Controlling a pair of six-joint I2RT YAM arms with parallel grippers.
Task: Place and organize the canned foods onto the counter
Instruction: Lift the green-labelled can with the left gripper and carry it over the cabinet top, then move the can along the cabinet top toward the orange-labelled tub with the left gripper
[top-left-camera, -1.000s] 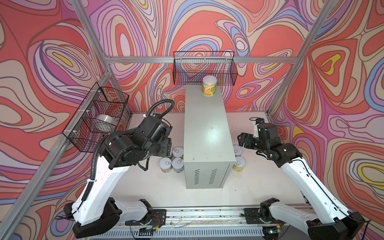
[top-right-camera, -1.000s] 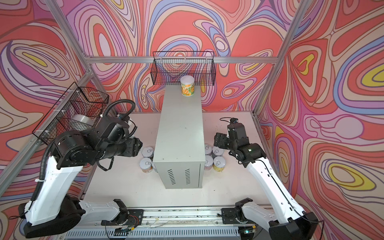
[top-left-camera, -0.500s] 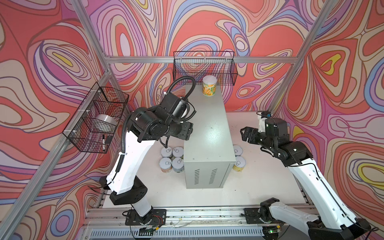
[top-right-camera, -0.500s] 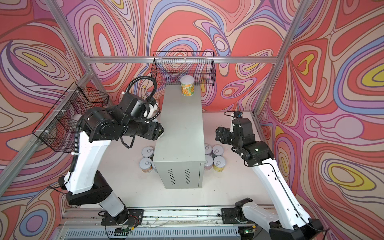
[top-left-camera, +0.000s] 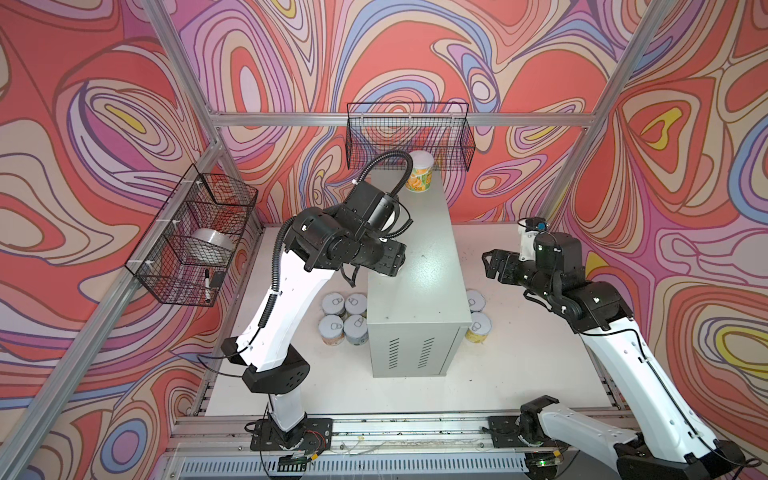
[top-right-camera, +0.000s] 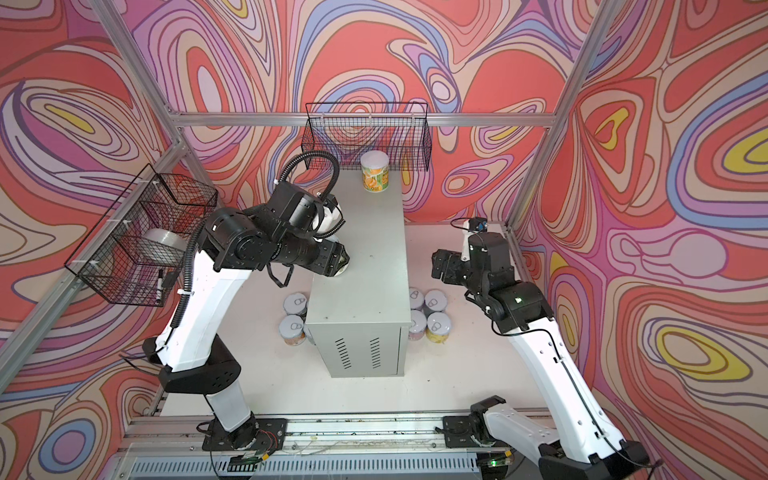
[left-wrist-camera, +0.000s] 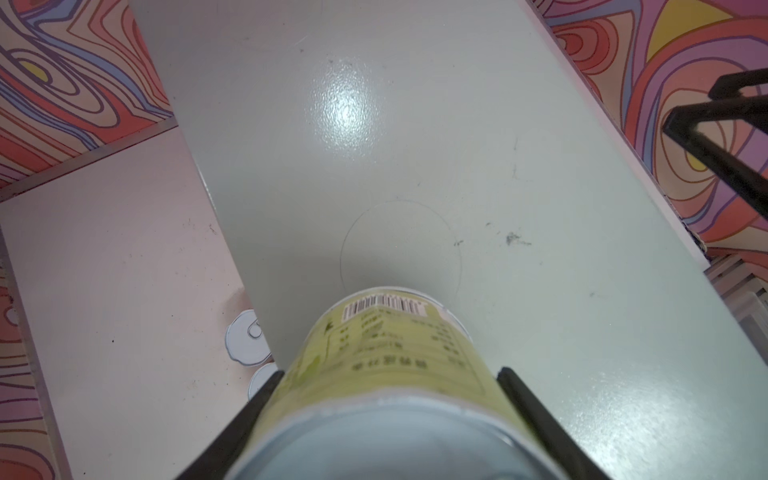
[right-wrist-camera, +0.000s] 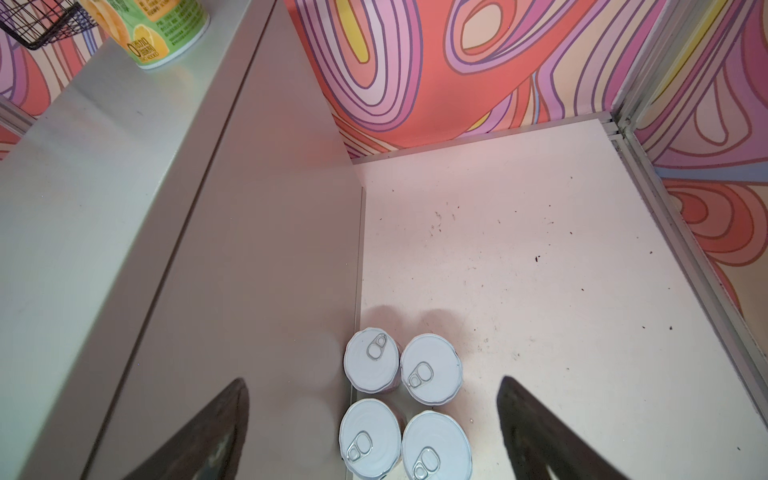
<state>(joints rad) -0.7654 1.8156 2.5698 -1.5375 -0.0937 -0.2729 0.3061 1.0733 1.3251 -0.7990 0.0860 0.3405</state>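
The tall pale grey rectangular metal cabinet is standing in the middle of the white tabletop. The left end effector is reaching over the cabinet's glossy top near its left edge, its jaws partly closed and gripping a cylindrical yellow-green labelled tin by its sides. The right end effector is hovering spread wide and empty above four silver-lidded tins clustered on the tabletop just right of the cabinet. Just left of it, four more pull-tab tins are sitting together. One orange-labelled tin is standing upright at the top's far end.
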